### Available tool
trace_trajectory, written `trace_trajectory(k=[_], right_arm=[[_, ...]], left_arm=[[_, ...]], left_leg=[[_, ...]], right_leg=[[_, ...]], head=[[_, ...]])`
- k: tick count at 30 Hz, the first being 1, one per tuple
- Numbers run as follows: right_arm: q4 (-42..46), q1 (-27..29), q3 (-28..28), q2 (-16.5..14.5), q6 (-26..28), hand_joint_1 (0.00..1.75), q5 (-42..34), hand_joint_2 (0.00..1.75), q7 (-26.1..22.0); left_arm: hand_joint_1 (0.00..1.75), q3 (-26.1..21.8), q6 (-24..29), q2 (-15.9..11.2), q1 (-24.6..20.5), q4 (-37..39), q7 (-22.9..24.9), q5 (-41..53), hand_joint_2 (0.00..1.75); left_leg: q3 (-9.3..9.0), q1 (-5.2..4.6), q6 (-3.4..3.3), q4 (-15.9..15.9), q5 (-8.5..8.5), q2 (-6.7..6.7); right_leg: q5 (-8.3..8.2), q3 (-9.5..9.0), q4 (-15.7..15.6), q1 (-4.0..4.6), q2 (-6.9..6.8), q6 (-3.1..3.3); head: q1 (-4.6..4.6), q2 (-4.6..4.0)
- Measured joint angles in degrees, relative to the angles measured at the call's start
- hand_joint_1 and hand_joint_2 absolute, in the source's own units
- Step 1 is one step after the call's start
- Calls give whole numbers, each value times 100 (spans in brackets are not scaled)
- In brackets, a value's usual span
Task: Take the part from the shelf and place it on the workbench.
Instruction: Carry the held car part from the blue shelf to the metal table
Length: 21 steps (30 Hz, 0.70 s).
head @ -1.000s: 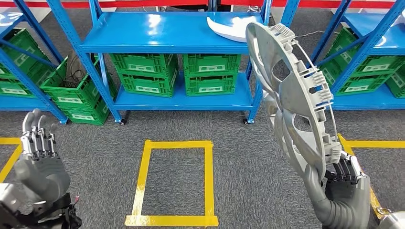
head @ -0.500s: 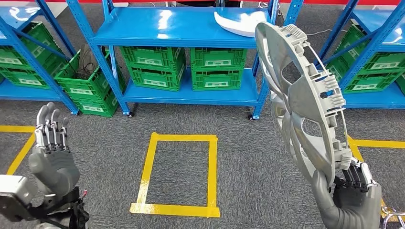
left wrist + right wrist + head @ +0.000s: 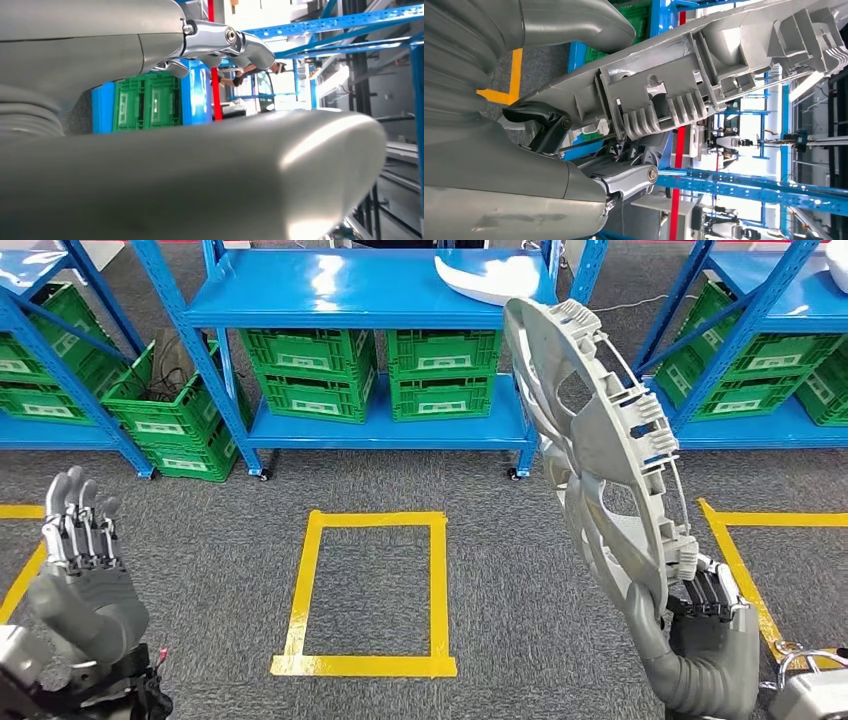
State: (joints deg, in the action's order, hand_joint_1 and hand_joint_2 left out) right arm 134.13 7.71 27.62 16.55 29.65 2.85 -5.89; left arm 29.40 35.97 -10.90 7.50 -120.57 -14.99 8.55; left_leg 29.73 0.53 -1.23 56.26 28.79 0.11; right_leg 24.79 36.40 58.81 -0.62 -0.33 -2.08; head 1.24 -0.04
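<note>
Grey plastic part (image 3: 605, 455), a round wheel-cover shape with clips along its rim, is held up on edge by the right hand (image 3: 705, 635) at the lower right of the head view. Thumb and fingers (image 3: 715, 590) clamp the part's lower rim; the part tilts away toward the shelf (image 3: 370, 290). Right wrist view: part (image 3: 704, 65) rim with ribbed clips sits between the grey thumb and the dark fingers (image 3: 544, 125), in contact on both sides.

Left hand (image 3: 85, 580) raised at the lower left, holding nothing, fingers straight and pointing up, close side by side. Left wrist view: the thumb and fingers (image 3: 220, 42) are extended, nothing between them.

Shelf is blue, with a white curved piece (image 3: 490, 280) lying on its top level, just behind the part's upper edge. Green crates (image 3: 375, 375) stand on the lower level. Yellow tape rectangle (image 3: 365, 595) on grey carpet floor, between the two hands.
</note>
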Motion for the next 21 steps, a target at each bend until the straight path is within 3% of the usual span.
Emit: trace_trajectory(k=[2,4,5,6,7,9,11,14,15,17,19,21], right_arm=[[-27,-3,19,-8,56,175,5,175,-8],[-59,-2,37,-21,133,175,5,175,-2],[-79,0,45,-31,172,175,5,175,5],[-99,-3,53,-42,211,175,3,175,15],[-118,-10,62,-55,244,175,0,175,25],[-152,-40,81,-83,297,175,-8,175,49],[-177,-61,100,-106,325,175,-13,175,71],[-201,-63,121,-116,337,175,14,175,124],[-206,-67,129,-121,337,175,37,175,151],[-213,-83,155,-131,335,175,83,175,191],[-222,-93,175,-138,335,175,104,175,209],[-237,-93,184,-143,337,175,107,175,217]], left_arm=[[0,4,-7,1,-6,-1,28,20,0],[0,10,-13,0,-7,0,75,46,0],[0,15,-14,-1,-7,1,94,59,0],[0,21,-15,-1,-7,1,115,75,0],[0,27,-14,-1,-6,1,138,91,0],[0,35,-12,-2,-6,0,185,130,0],[0,37,-5,-9,-5,-2,207,155,0],[0,39,15,-24,11,-11,223,167,0],[0,40,21,-30,19,-18,230,168,0],[0,39,28,-48,31,-31,241,169,0],[0,39,29,-57,56,-34,254,169,0],[0,39,29,-59,75,-34,270,168,0]], left_leg=[[46,21,-49,-16,-101,8],[170,18,-67,3,-181,8],[235,17,-65,20,-212,7],[299,17,-60,46,-238,6],[356,17,-53,76,-257,5],[455,6,-21,142,-290,4],[532,-8,36,186,-336,6],[591,10,140,198,-405,6],[632,16,170,251,-350,2],[819,27,213,676,-18,-7],[1087,34,251,1423,407,-8],[1117,36,267,1746,540,-8]], right_leg=[[396,212,500,-13,5,-49],[815,433,1242,-23,4,-80],[895,457,1451,-25,4,-89],[872,378,1445,-26,4,-91],[762,193,1209,-26,4,-84],[540,-301,425,-13,3,-39],[471,-559,-31,15,2,28],[396,-544,-90,33,-3,135],[353,-534,-115,23,-11,173],[267,-489,-157,-1,-28,239],[199,-383,-146,3,-31,269],[129,-263,-122,5,-29,262]], head=[[-58,0],[-127,0],[-152,0],[-176,0],[-202,0],[-250,0],[-263,0],[-250,0],[-243,0],[-191,0],[-132,0],[-93,0]])
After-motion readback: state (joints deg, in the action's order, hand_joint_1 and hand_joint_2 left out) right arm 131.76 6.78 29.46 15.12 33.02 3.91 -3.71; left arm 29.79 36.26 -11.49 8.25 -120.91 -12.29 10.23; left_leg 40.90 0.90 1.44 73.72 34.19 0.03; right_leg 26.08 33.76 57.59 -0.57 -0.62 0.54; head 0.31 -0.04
